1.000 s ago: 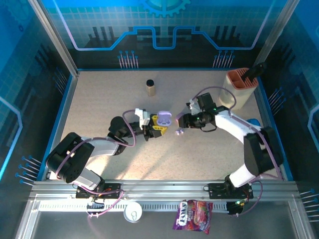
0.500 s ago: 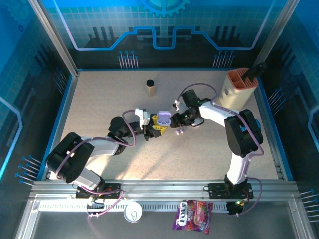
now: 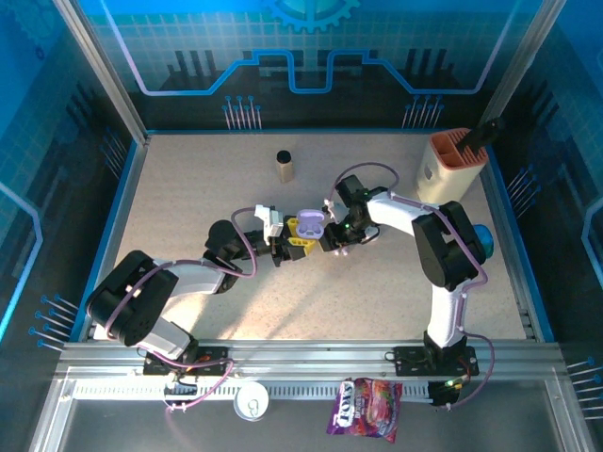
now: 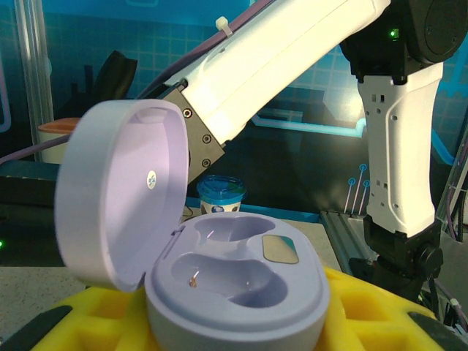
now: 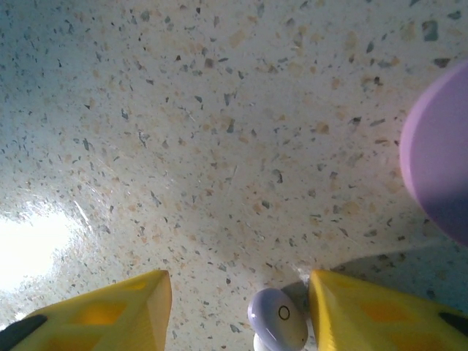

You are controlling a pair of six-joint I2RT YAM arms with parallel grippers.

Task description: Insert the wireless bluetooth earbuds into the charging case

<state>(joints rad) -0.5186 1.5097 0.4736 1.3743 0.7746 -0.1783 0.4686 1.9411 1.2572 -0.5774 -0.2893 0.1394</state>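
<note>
Since before, my right arm [image 3: 443,247] swung in close. My left gripper [image 3: 292,241] pinches the open purple charging case [image 4: 235,289]. My right gripper [image 5: 236,300] is spread over a pale purple earbud [image 5: 278,319] lying on the worktop [image 5: 219,146].

Case [image 4: 234,292] looked smooth lilac plastic w/ a satin sheen. Earbud [image 5: 278,318] was glossy pale-lilac plastic. Left fingers [image 4: 369,311] & right fingers [image 5: 102,311] were matt yellow, slightly grainy. Table [image 5: 219,146] was speckled, stone-look, smooth, w/ glare. Right arm shell [image 4: 292,58] was glossy white plastic.
</note>
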